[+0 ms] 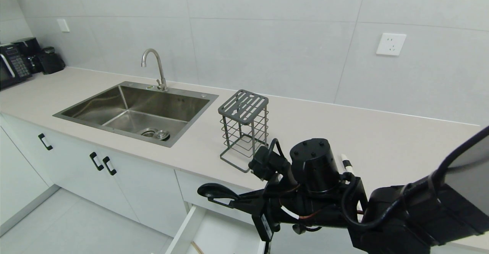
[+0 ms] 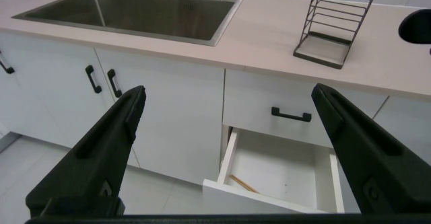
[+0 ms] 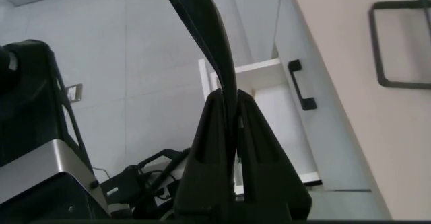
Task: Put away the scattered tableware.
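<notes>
one black spoon (image 1: 215, 190) pinched in right tool (image 3: 229, 106)

The right arm (image 1: 386, 215) stretches in low from the robot's right, roughly level, with its bulky black wrist (image 1: 315, 166) raised above the line of the forearm. Its pincer (image 1: 231, 201) points toward the robot's left, both fingers (image 3: 209, 143) pressed together on the thin handle of a black spoon (image 1: 214, 190). The left pincer (image 2: 227, 93) has its two black fingers (image 2: 101, 163) spread wide apart.
</notes>
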